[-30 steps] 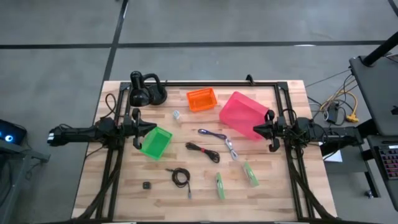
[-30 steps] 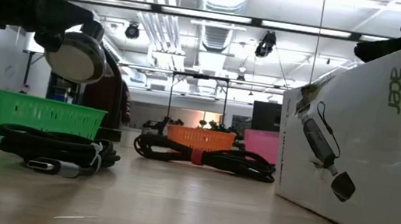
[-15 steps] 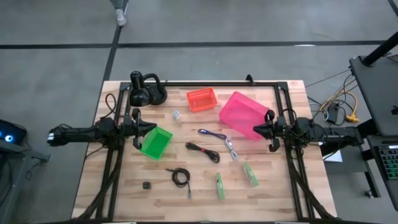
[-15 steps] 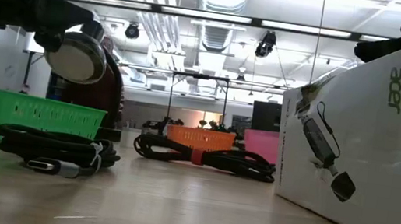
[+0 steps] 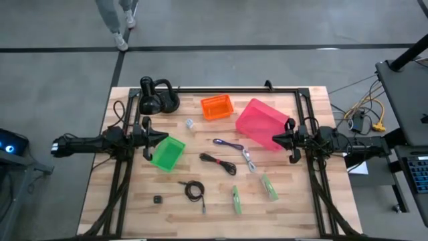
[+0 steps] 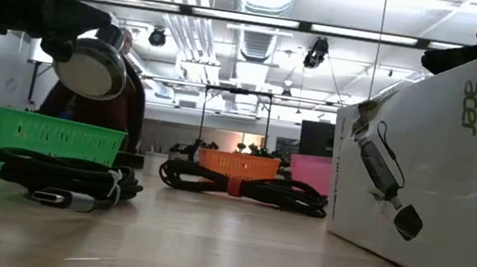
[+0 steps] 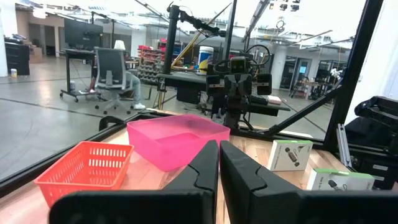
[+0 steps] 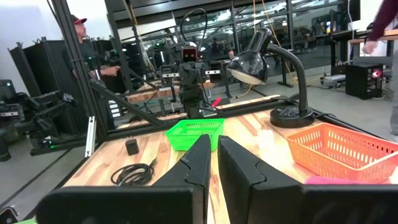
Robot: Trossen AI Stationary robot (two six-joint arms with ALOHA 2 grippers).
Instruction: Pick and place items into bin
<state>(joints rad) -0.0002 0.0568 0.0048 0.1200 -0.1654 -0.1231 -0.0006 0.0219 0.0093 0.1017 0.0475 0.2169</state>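
High view: left gripper sits at the table's left edge, fingers clenched together, holding nothing, tip just beside the green bin. Right gripper sits at the right edge, also clenched and empty, tip at the pink bin, which lies tilted. The arms face each other across the table.

Orange bin stands between the desk lamp and the pink bin, at the far side. All three bins look empty from above.

Items all lie loose on the wood between the arms:
- tiny white piece, between lamp and orange bin
- purple cable, near centre
- black cable, just nearer than the purple one
- pale cable, right of that
- coiled black cable, toward the near edge
- tiny black block, left of the coil
- two green packets, near edge, right of the coil

A person's legs show on the floor beyond the table.
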